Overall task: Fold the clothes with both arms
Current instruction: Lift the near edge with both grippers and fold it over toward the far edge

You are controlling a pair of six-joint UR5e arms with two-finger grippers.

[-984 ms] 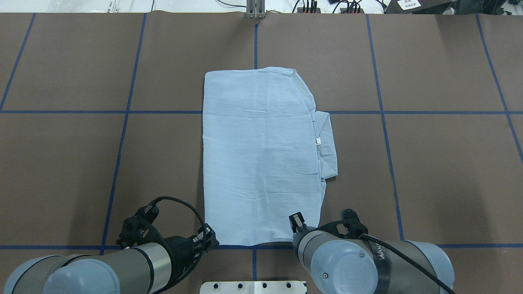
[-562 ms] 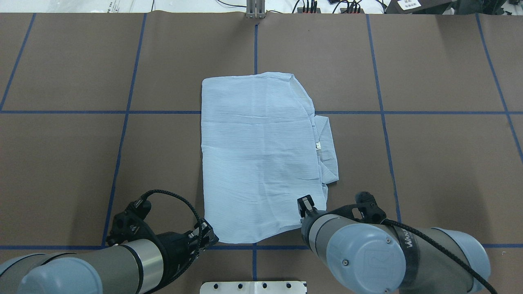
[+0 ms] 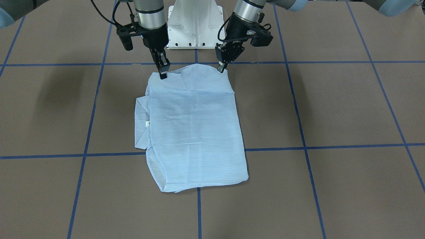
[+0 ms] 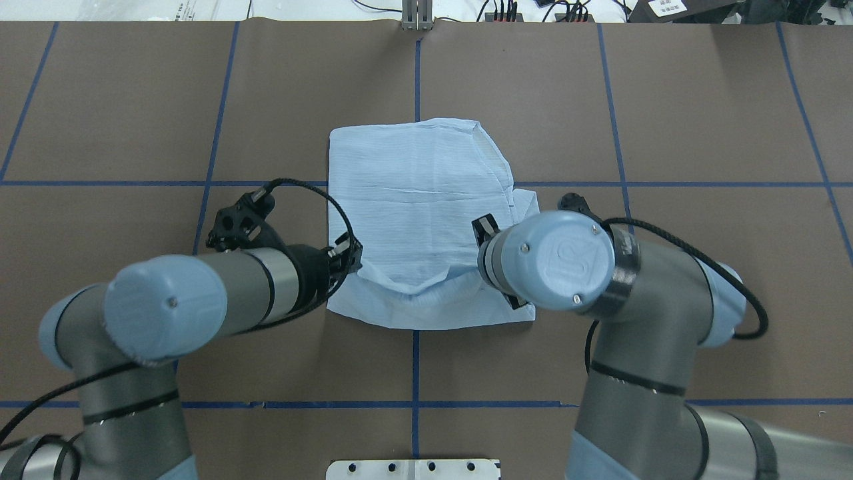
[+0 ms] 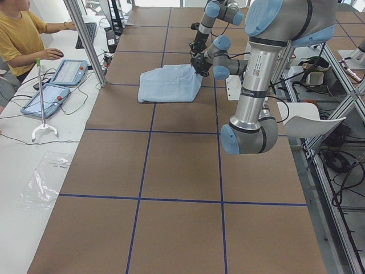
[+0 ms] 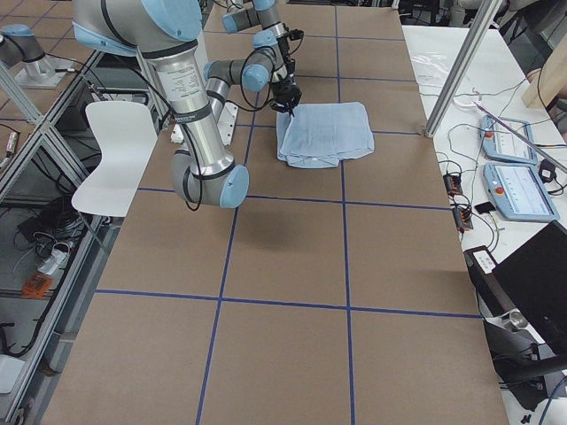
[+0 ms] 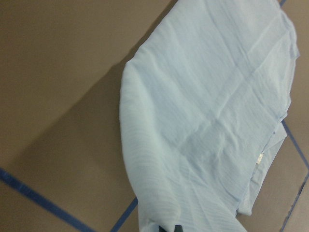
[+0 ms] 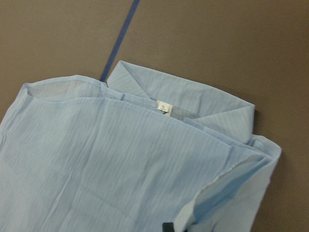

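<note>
- I am looking at a brown bench, marked into large squares by blue tape lines.
- The pale-blue striped shirt lies at the middle of the bench, folded to a long rectangle. It sits across the centre tape line, out in front of the white base.
- Its collar and small white neck label stick out along the side toward the robot's right.
- The far part lies flat. The edge nearest the robot is up off the bench and sags in a shallow curve between the 2 tools.
- Left tool: fingers pinched together on 1 near corner of that raised edge.
- Right tool: fingers closed on the other near corner, the collar side.
- From overhead, the right wrist covers its own tool, so I read that grip from the front view.
- An operator in a yellow top sits at a desk across the bench from the robot.
</note>
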